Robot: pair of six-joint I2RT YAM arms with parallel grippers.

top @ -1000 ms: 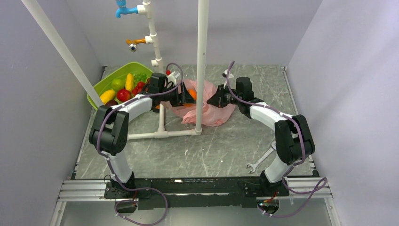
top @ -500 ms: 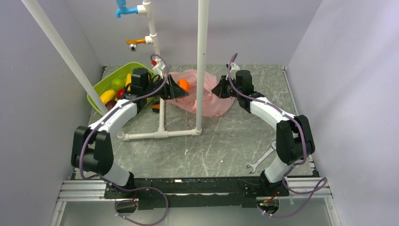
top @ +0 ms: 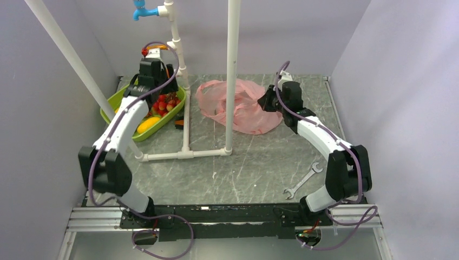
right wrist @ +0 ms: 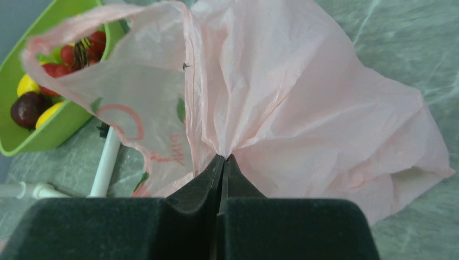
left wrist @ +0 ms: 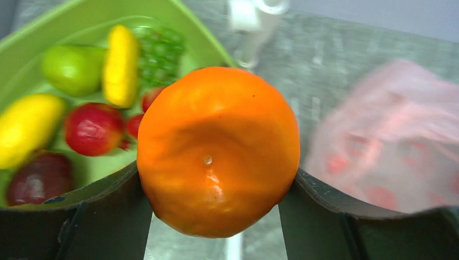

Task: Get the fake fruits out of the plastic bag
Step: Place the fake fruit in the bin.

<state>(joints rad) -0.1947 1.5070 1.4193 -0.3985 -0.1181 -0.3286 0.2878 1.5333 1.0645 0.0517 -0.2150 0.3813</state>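
Since before, our left tool (left wrist: 219,216) swung over the tub's (left wrist: 81,16) rim, clamping an orange (left wrist: 216,146); our right tool (right wrist: 222,162) pinches the bag (right wrist: 303,108). Released early, we risk the orange bouncing beyond the tub.

Your right gripper (right wrist: 221,162) is pinched tight on a fold of the plastic bag (right wrist: 303,108), which fans out ahead. Ahead-left: green tub (right wrist: 48,135) holding fake fruits (right wrist: 67,54), white pipe (right wrist: 105,162) nearer.

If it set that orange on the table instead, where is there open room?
Widest bare stretch: the table between the white pipe frame, the wrench and the arm bases. A smaller one in the far right corner, beyond the pink bag. Crowded: the green basin, full of fruit, and around the bag.
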